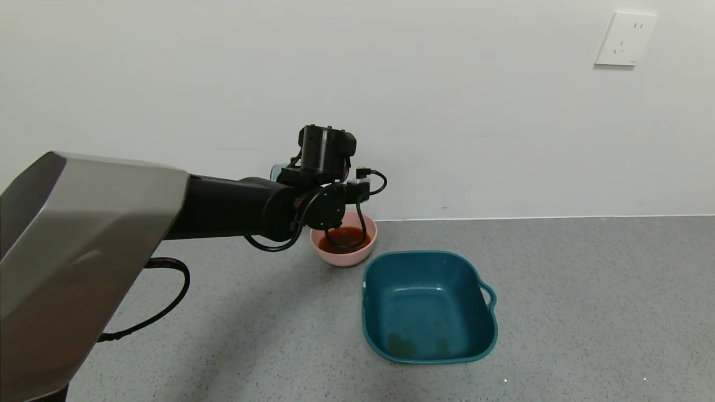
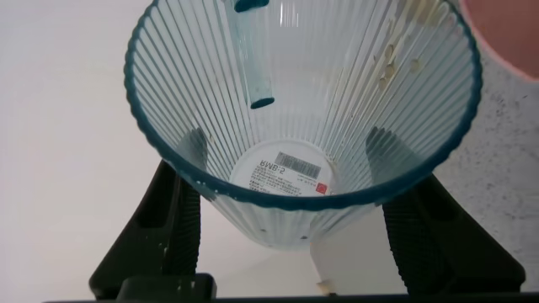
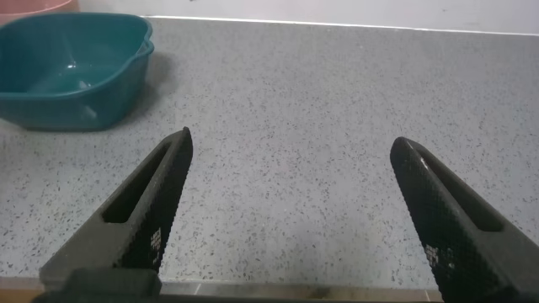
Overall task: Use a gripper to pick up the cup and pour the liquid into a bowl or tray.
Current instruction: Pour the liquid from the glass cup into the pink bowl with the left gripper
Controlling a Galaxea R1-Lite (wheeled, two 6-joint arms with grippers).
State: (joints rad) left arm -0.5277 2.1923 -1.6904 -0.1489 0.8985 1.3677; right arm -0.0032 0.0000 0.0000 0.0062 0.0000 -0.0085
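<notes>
My left gripper [image 1: 323, 167] is over the far left rim of the pale pink bowl [image 1: 366, 228], close to the wall. In the left wrist view it [image 2: 290, 160] is shut on the ribbed translucent blue-grey cup [image 2: 286, 101], which lies tipped and looks empty, with a label on its base. Only a blue sliver of the cup [image 1: 277, 169] shows in the head view. The reddish-brown liquid [image 1: 352, 237] sits in the pink bowl. The bowl's rim [image 2: 505, 34] shows just past the cup's mouth. My right gripper [image 3: 292, 145] is open and empty above the bare counter.
A square teal tub [image 1: 429, 304] with a handle stands in front of and to the right of the bowl; it also shows in the right wrist view [image 3: 67, 71]. The grey speckled counter [image 1: 586, 290] meets a white wall behind the bowl. A wall socket [image 1: 624, 39] is at the upper right.
</notes>
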